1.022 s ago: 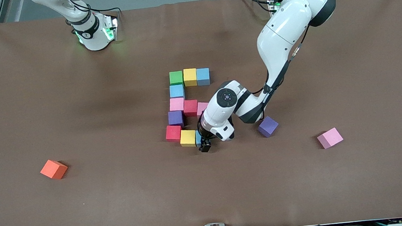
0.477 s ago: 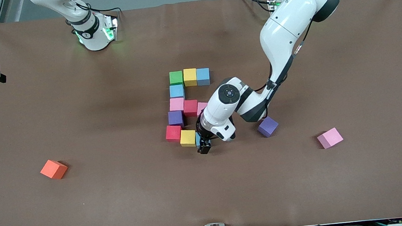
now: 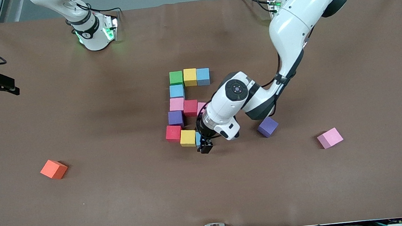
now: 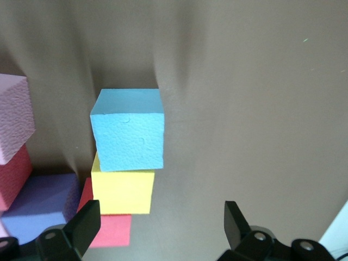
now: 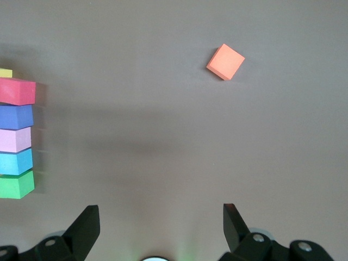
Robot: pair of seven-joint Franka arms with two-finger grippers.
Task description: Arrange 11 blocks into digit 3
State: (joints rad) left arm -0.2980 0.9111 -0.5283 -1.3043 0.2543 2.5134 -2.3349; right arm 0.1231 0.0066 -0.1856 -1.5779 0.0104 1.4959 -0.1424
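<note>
Several blocks touch in an E-like figure at mid-table. Its top bar is green [image 3: 176, 77], yellow [image 3: 190, 77] and light blue [image 3: 203, 76]. A light blue block [image 3: 176, 91] joins it to a pink [image 3: 176, 104], red [image 3: 190, 107], pink bar. A purple block [image 3: 175, 118] joins that to a red [image 3: 173, 133], yellow [image 3: 188, 138], light blue [image 4: 129, 130] bar. My left gripper [image 3: 206, 147] [image 4: 162, 228] hangs open and empty just above that last light blue block. My right gripper [image 5: 162, 217] is open and empty, high over bare table toward the right arm's end.
A loose purple cube [image 3: 268, 126] and a loose pink cube [image 3: 330, 138] lie toward the left arm's end of the table. An orange cube [image 3: 54, 169] [image 5: 225, 61] lies alone toward the right arm's end. The left arm's elbow hangs over the loose purple cube.
The left arm has risen a little off the light blue block, its fingers staying open. The right hand has come into the front view at the right arm's end.
</note>
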